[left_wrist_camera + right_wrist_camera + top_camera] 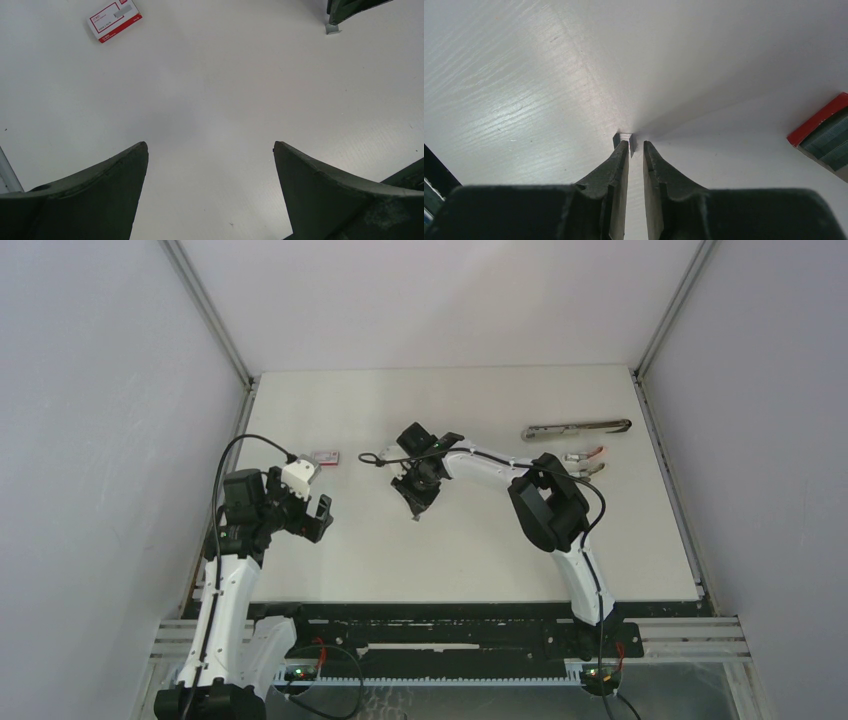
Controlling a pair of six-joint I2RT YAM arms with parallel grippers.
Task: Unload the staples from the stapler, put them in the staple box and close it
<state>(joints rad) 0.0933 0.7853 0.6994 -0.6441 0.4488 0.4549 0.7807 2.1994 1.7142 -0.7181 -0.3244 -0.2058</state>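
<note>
Right jaws: nearly closed, slim gap | staples (625, 136): touching the tips at 11 o'clock, cannot tell if gripped | Left jaws: wide apart, empty, above desk (210, 100)

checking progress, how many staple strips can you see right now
1: a short grey strip at the tips of the right tool, near the middle of the table. Others may be hidden or too small to see.
</note>
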